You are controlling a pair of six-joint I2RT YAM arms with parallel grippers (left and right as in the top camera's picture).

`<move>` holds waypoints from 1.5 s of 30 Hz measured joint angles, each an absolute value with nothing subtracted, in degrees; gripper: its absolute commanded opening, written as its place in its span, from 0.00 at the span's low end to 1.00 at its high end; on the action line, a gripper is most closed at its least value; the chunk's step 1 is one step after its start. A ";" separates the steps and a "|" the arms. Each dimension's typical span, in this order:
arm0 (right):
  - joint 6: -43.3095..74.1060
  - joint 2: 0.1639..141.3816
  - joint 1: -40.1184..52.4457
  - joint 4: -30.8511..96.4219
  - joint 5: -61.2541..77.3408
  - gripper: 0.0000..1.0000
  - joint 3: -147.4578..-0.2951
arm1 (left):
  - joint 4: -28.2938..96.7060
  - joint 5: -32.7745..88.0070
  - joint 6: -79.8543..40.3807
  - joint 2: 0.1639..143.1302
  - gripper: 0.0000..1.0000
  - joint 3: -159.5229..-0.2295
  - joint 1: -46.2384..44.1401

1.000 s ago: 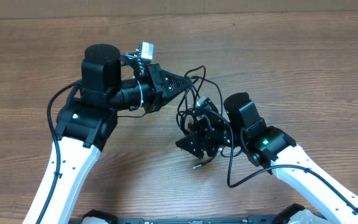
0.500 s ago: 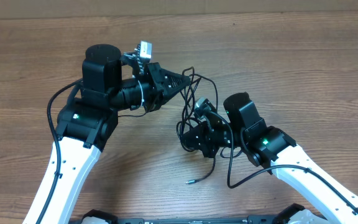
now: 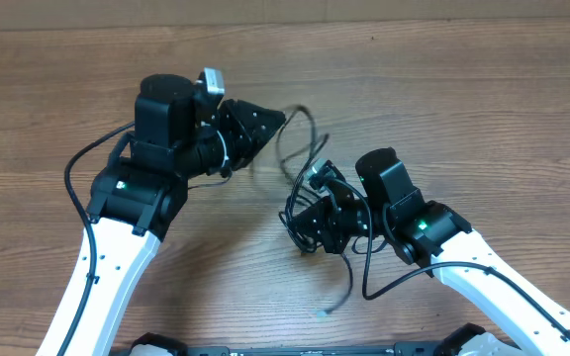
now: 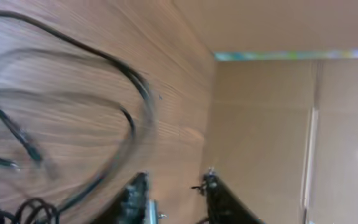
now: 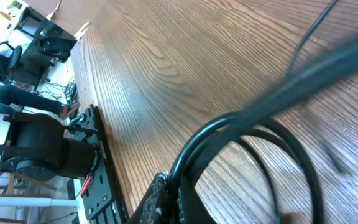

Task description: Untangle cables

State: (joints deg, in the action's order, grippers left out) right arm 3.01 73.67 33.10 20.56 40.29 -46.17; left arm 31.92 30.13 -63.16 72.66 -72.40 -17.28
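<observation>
**Overhead.** My left gripper (image 3: 273,119) points at the cables (image 3: 324,136). They loop over the wooden table (image 3: 483,89) between my two arms, and one loose end trails toward the near edge. My right gripper (image 3: 303,225) sits in the lower part of the tangle.

**Left wrist.** My left fingers (image 4: 137,194) stand apart, released, with nothing between them. Blurred cables arc across the wood to their left.

**Right wrist.** My right jaws are clenched on a black cable. Its loop rises from them and curves over the table.
</observation>
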 measured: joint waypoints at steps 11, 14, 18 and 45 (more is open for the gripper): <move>3.01 73.67 33.10 20.58 40.32 0.04 -46.17 | 37.60 21.91 -54.52 72.66 0.65 -72.42 -17.28; 3.01 73.67 33.10 20.56 40.69 0.04 -46.17 | 39.00 21.54 -47.81 72.66 0.67 -72.42 -17.28; 2.98 73.67 33.10 20.51 41.98 0.04 -46.17 | 42.54 21.15 -34.83 72.66 0.70 -72.44 -17.28; -1.32 73.69 33.10 12.97 66.37 0.04 -46.19 | 57.76 27.81 13.52 73.71 0.98 -72.49 -17.28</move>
